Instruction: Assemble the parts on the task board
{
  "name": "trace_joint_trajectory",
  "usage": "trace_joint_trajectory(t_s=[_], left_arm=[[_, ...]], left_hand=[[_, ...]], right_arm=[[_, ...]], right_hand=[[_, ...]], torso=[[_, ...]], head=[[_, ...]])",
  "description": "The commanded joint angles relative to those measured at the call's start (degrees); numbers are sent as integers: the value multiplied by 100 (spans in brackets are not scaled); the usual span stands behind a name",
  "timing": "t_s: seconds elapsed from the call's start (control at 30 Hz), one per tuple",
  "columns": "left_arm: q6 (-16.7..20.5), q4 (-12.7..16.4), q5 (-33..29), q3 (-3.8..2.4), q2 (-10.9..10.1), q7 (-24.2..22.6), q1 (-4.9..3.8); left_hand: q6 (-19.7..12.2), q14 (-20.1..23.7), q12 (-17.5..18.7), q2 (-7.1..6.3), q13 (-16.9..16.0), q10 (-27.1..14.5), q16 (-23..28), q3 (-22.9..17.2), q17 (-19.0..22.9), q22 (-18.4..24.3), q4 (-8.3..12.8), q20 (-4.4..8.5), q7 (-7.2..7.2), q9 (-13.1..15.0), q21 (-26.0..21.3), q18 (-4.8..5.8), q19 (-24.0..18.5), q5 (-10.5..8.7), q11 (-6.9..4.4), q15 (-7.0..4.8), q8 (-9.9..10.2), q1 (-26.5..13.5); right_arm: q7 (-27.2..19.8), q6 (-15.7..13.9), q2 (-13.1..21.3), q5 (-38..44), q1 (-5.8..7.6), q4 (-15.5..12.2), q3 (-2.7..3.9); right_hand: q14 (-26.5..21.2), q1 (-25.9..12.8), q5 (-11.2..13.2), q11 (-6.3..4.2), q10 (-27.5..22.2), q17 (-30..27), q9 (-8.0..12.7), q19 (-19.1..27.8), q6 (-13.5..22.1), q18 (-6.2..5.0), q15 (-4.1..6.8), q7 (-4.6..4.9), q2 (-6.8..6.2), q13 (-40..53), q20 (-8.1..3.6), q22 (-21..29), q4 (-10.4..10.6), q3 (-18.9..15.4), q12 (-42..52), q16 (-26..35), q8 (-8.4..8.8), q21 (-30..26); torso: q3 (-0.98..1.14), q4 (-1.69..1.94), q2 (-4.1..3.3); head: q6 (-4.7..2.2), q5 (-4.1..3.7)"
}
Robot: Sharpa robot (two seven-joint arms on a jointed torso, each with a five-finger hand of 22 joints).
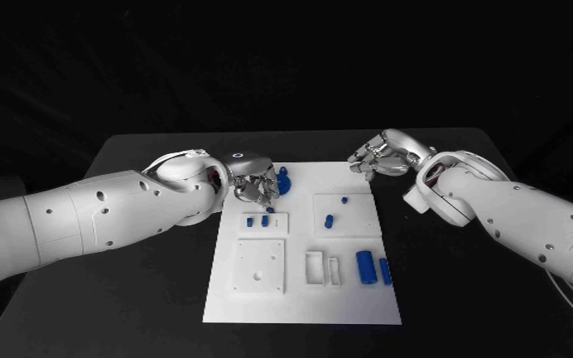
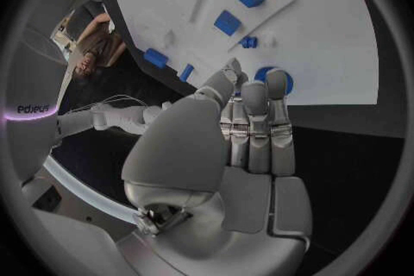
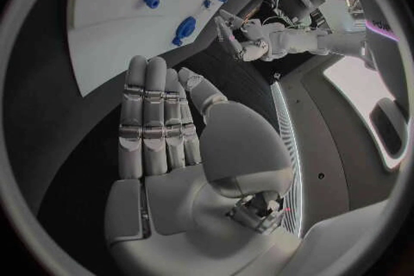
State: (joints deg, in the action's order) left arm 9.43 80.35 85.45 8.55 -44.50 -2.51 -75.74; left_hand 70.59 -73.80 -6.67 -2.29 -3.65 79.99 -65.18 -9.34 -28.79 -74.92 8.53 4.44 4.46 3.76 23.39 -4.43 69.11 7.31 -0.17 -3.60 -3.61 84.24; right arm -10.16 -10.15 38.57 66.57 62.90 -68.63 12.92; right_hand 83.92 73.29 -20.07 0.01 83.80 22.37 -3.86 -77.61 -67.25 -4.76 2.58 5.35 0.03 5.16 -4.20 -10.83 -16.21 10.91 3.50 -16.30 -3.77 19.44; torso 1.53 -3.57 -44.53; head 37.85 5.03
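Black surface [image 1: 143,292] against dark backdrop. White task board [image 1: 346,292] at centre, bearing blue parts [image 1: 365,263]. Left hand [image 1: 253,187] over board's far-left corner, right hand [image 1: 380,156] off far-right corner; left curled, right flat, both holding nothing.

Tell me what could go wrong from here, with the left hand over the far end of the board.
1. The left hand hovers close over the blue part at the task board's far edge; its fingers could knock it off onto the table.
2. Two blue cylinders lie loose near the board's right edge and might roll.
3. The right hand, flat and holding nothing, sits beside the board's far corner and could nudge it.
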Motion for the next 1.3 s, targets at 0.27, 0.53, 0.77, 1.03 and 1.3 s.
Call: trace_joint_trajectory(t_s=[0.27,0.53,0.77,1.03,1.3], left_arm=[[-390,-152,667,78,232,347,-6],[-572,-195,844,106,327,524,-5],[-628,-211,985,114,373,691,-5],[-598,-223,1045,116,401,781,-4],[-508,-253,1060,116,412,807,-3]], left_hand=[[-44,51,-2027,0,-977,-648,-173,266,-175,-106,-51,105,-23,-11,-148,123,122,-7,-68,-82,8,6],[-76,107,-3385,68,-1744,-1204,-350,362,-275,-118,-43,107,-31,-6,-145,135,137,-6,-97,-81,7,37],[-59,125,-3706,94,-1756,-1326,-440,370,-294,-122,-29,103,-32,-6,-104,123,138,24,-100,-80,6,39],[-50,148,-4057,110,-1793,-1466,-534,356,-307,-121,-31,99,-36,-5,-50,114,122,71,-105,-77,7,34],[-22,201,-4269,133,-1821,-1570,-589,336,-318,-120,-76,90,-38,-4,-20,113,91,93,-104,-70,5,12]], right_arm=[[63,-41,-18,188,3,-46,15],[58,-43,-19,150,3,-50,22],[52,-39,-11,114,3,-51,25],[37,-7,-4,85,3,-35,27],[19,59,-5,51,3,-18,28]], right_hand=[[-98,-156,-106,-122,263,1139,6,-93,111,67,166,-41,26,846,-128,-517,10,-101,425,-1326,20,642],[-302,-193,-103,-116,268,1257,4,129,144,44,159,-33,51,1295,-114,-829,9,-81,244,-1645,19,874],[-318,-199,-102,-114,272,1200,3,171,148,36,154,-31,52,1411,-104,-916,19,-76,174,-1679,19,899],[-324,-229,-113,-115,271,1182,3,170,154,40,154,-32,56,1444,-102,-935,23,-91,173,-1698,19,884],[-351,-231,-115,-109,258,1167,3,190,143,44,147,-33,77,1444,-97,-934,21,-88,143,-1690,19,859]], torso=[[14,-13,-5],[12,-13,-4],[12,-10,-3],[7,-12,-5],[8,-11,0]], head=[[-12,-1],[-16,-26],[4,-48],[20,-68],[19,-78]])
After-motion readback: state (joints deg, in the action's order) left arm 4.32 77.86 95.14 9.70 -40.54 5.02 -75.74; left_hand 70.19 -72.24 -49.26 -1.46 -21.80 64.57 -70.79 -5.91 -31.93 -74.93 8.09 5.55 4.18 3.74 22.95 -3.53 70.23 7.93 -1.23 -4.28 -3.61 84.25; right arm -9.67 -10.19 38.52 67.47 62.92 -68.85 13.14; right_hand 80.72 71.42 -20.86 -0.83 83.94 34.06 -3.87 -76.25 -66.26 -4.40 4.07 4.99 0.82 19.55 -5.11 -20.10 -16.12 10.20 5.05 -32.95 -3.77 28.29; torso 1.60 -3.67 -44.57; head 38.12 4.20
